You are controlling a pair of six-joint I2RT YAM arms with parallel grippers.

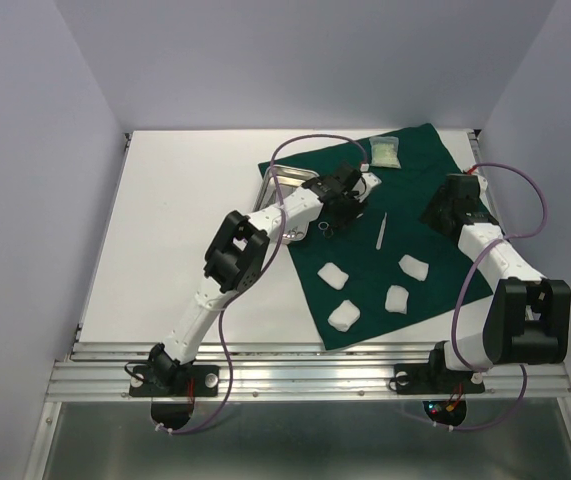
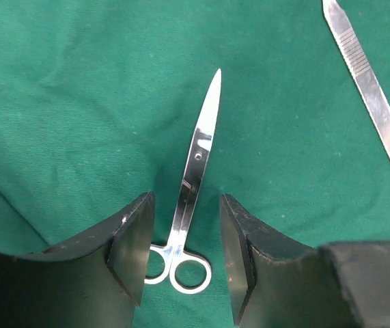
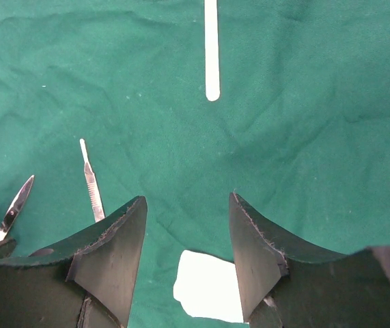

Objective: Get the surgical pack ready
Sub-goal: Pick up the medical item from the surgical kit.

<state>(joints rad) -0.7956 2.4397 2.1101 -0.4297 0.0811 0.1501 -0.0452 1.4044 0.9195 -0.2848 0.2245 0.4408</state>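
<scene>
Left wrist view: left gripper (image 2: 186, 205) released, jaws standing apart on either side of the scissors (image 2: 193, 178), neither pad touching steel. The scissors lie flat on the green drape (image 2: 78, 102), blades closed, tip pointing away, rings low between the fingers. In the top view they sit just right of the steel tray (image 1: 280, 180), mostly hidden under the wrist.

Step, as I read it: laying the scissors out beside the tray.
- Rise straight up with jaws kept wide, so no pad snags a ring and swings the blades.
- No sideways drift until clear; the cloth is wrinkled and would drag.
- If a pick-up is meant instead, close across the shank near the pivot, not on the rings.

Right gripper (image 3: 187, 201): jaws apart, nothing held. It hangs over the drape well right of the tray, with one of the gauze pads (image 3: 208, 287) under it.

Count:
- Drape: 1.
- Tray: 1.
- Scissors: 1.
- Flat steel handle (image 2: 369, 82): 1, right of the tray, past the scissors.
- Gauze pads: 4, right of the tray and nearer the arm bases, apart from each other.
- Pale packet (image 1: 385, 152): 1, right of the tray, farther back.
- Slim white strip (image 3: 212, 48): 1, in the right wrist view only; cannot tell what it is.
</scene>
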